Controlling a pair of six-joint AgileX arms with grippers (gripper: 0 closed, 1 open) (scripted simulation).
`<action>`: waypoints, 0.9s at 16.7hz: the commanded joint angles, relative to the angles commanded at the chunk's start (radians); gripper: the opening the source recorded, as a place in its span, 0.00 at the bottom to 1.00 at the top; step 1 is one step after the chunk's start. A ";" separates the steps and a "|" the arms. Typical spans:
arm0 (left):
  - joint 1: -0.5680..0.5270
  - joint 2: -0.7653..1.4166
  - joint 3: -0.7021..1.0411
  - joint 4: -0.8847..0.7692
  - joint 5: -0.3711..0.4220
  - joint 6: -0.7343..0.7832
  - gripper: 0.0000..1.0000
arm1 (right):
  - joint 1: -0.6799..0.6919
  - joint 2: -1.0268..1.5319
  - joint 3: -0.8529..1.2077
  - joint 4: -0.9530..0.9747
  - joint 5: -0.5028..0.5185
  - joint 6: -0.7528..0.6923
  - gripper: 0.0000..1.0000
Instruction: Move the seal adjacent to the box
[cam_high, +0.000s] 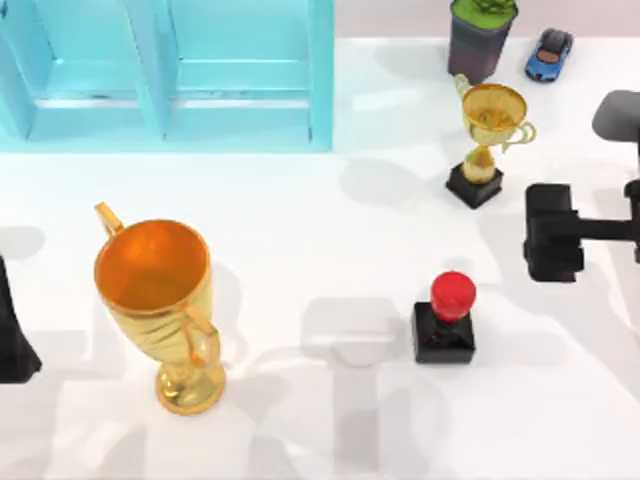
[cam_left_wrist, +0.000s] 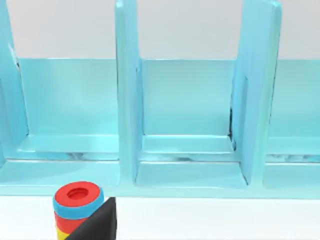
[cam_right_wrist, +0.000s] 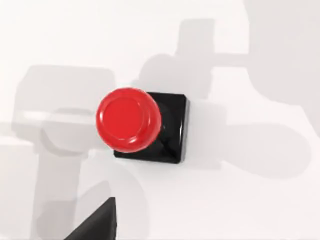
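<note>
The seal (cam_high: 445, 316), a glossy red knob on a black square base, stands upright on the white table right of centre; the right wrist view looks down on the seal (cam_right_wrist: 131, 120). My right gripper (cam_high: 553, 232) hovers above the table, a little to the right of the seal and farther back, apart from it. The box (cam_high: 170, 75), a light-blue open structure with dividers, stands along the back left; the left wrist view faces the box (cam_left_wrist: 187, 125). My left gripper (cam_high: 12, 335) is parked at the table's left edge.
A large gold trophy (cam_high: 160, 300) stands at front left, between the seal and my left arm. A small gold trophy (cam_high: 488, 140), a dark plant pot (cam_high: 480, 35) and a blue toy car (cam_high: 549, 54) sit at back right. Stacked coloured rings (cam_left_wrist: 77, 206) stand before the box.
</note>
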 joint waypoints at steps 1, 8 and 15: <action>0.000 0.000 0.000 0.000 0.000 0.000 1.00 | 0.024 0.106 0.088 -0.069 0.000 0.028 1.00; 0.000 0.000 0.000 0.000 0.000 0.000 1.00 | 0.109 0.646 0.596 -0.414 -0.015 0.157 1.00; 0.000 0.000 0.000 0.000 0.000 0.000 1.00 | 0.116 0.741 0.700 -0.481 -0.022 0.178 1.00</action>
